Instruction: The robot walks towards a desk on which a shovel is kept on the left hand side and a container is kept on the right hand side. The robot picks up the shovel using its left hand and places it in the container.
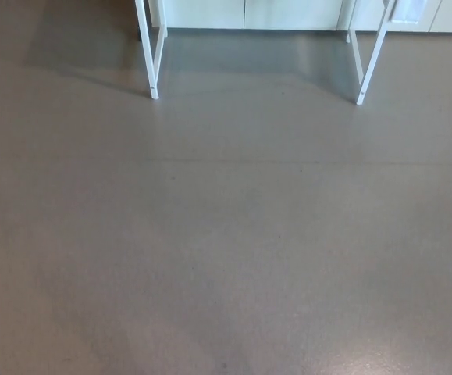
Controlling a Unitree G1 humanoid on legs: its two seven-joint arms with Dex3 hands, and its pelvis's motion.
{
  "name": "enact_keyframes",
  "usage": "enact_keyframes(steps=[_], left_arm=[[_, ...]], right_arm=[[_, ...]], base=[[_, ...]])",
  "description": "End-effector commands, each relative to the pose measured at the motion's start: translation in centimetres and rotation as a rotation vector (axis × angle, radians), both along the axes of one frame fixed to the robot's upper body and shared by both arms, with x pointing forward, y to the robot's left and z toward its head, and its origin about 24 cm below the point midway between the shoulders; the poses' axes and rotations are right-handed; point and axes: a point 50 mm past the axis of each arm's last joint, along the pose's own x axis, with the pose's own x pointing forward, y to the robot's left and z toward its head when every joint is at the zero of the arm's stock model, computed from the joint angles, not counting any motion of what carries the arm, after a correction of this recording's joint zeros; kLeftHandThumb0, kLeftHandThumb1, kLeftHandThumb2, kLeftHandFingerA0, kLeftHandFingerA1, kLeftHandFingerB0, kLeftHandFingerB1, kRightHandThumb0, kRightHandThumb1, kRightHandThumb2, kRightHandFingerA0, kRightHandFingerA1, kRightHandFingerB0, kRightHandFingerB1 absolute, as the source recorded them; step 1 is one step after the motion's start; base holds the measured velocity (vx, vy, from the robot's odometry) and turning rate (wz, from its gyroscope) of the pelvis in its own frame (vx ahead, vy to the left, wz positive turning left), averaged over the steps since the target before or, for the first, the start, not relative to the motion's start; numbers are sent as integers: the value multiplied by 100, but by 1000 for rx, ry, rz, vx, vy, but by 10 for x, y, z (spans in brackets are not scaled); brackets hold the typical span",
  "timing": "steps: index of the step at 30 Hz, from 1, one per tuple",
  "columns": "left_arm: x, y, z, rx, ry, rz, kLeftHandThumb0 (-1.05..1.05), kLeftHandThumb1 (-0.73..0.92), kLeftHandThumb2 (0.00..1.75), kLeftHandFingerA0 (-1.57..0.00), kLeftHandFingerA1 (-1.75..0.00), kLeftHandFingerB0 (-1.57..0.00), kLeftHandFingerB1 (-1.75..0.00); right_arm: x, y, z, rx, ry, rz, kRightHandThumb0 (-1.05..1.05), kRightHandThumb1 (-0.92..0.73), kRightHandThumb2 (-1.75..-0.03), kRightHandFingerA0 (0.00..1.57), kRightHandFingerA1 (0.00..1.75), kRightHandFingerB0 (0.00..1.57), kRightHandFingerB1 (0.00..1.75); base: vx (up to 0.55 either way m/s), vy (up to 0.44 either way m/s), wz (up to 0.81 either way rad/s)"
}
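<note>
**Floor ahead, desk legs only**

While the grey floor fills the head view, two white desk legs stand at the top edge before pale cabinet fronts. Neither hand shows, so their state cannot be told. Shovel and container lie outside the view.
</note>
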Motion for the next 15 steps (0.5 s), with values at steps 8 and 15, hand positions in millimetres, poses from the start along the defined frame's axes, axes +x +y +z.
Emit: enact_keyframes(steps=[8,15], left_arm=[[2,1,0,20,-9,-3,-23,59,58,-47,-37,-39,-33],[2,2,0,15,-7,3,-21,60,58,-48,-37,-41,-34]], right_arm=[[1,-5,3,-38,-17,14,-28,-54,-55,63,56,51,50],[2,-4,3,-45,-14,25,-27,-55,-56,61,56,50,49]], base=[[217,55,14],[27,130,-9]])
